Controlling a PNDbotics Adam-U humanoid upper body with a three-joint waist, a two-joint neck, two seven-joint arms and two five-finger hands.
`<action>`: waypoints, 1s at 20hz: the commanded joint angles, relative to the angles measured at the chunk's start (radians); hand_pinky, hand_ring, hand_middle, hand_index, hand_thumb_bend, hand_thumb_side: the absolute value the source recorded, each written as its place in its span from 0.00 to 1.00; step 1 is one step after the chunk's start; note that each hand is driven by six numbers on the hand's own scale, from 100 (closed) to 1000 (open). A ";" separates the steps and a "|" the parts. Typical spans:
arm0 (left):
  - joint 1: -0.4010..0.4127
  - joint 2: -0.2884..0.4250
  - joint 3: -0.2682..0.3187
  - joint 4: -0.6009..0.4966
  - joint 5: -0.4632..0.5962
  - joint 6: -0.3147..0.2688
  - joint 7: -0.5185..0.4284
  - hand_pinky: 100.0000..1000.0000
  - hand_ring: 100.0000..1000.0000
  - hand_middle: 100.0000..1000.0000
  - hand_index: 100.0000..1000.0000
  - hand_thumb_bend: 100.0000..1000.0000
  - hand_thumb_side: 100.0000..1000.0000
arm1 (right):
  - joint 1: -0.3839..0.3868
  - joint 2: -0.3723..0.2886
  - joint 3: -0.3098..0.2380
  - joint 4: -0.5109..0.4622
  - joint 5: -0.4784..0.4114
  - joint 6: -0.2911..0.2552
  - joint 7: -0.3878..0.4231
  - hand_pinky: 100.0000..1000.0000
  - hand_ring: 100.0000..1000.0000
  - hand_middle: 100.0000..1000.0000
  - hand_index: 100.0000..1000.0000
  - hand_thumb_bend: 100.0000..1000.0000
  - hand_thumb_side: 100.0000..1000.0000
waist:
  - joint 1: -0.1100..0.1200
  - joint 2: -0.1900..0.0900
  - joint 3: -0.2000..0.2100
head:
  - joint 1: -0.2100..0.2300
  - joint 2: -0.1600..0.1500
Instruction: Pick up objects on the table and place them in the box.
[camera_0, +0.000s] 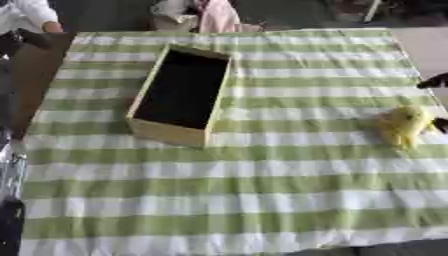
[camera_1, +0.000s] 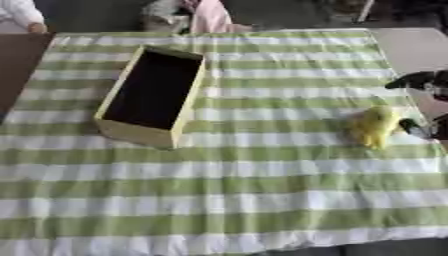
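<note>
A yellow soft toy (camera_1: 374, 126) lies on the striped cloth near the table's right edge. My right hand (camera_1: 418, 79) comes in from the right edge, open, with one black finger above the toy and another fingertip (camera_1: 411, 126) right beside the toy's right side. The open-topped wooden box (camera_0: 166, 131) with a dark inside stands left of centre, with nothing showing inside it. A dark part of my left arm or hand (camera_0: 9, 225) shows at the lower left edge of the left eye view.
A green and white striped cloth (camera_0: 245, 190) covers the table. Bare brown table (camera_0: 31, 65) shows at the far left. One person has a hand resting on the brown table at the far left corner. Wide cloth lies between box and toy.
</note>
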 joint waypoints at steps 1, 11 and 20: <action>-0.009 0.026 0.001 -0.019 -0.001 0.002 0.001 0.42 0.96 0.83 0.67 0.00 0.70 | -0.021 -0.033 -0.005 -0.005 -0.006 -0.016 0.021 1.00 0.93 0.90 1.00 0.07 0.28 | -0.001 -0.018 -0.002 | -0.001 0.002; -0.009 0.024 0.000 -0.019 0.000 0.003 -0.001 0.42 0.96 0.83 0.67 0.00 0.70 | -0.035 -0.011 0.012 0.020 0.016 -0.019 0.033 0.99 0.92 0.89 1.00 0.08 0.32 | 0.001 -0.015 0.001 | -0.020 -0.007; -0.010 0.022 0.000 -0.019 0.003 0.004 -0.003 0.42 0.97 0.84 0.67 0.00 0.70 | -0.062 0.019 0.031 0.076 0.071 -0.035 0.020 0.98 0.92 0.88 1.00 0.11 0.34 | 0.004 -0.009 0.005 | -0.025 -0.007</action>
